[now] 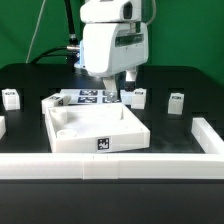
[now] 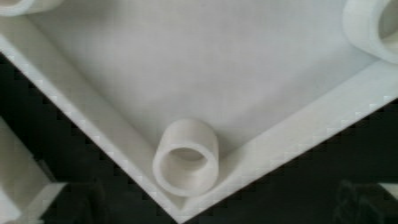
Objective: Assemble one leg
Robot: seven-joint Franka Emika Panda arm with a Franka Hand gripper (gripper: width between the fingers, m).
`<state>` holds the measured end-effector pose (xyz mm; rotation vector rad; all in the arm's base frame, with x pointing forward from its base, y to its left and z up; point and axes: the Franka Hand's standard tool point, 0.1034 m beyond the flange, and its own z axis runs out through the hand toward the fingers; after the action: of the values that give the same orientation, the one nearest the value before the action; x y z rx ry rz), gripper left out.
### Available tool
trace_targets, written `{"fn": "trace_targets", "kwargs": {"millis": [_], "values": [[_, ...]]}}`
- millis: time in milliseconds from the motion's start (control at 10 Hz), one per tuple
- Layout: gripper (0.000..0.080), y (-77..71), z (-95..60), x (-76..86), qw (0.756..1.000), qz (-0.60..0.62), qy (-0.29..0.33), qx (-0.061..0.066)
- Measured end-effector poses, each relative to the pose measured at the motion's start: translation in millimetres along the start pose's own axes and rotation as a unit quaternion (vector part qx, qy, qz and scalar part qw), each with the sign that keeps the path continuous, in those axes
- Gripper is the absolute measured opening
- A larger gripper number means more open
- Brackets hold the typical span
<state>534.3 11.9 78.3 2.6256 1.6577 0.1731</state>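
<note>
Leg nearest the arm: small white post standing upright on the black table, tag face toward the camera. It sits just off the far corner of the square tray-like piece on the exterior view's right, and just beside the gripper. Contact with the tray cannot be told.

Second leg stands farther toward the exterior view's right, well apart from the tray. Third leg stands far toward the exterior view's left.

Gripper hangs low over the tray's far edge, close to the marker board lying just behind the tray. Gripper open, nothing between its fingers, no part held.

Below the wrist camera is the tray's bare floor and one inner corner, with a short round socket tucked into that corner.

White rail runs along the table's near side and turns up the exterior view's right.
</note>
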Motion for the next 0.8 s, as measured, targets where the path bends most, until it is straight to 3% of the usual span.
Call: {"fn": "trace_targets", "kwargs": {"millis": [500, 800], "values": [[0.0650, -0.3, 0.6, -0.4, 1.000, 0.000, 0.000, 0.001], [0.0650, -18.2, 6.7, 1.8, 0.994, -0.111, -0.027, 0.001]]}}
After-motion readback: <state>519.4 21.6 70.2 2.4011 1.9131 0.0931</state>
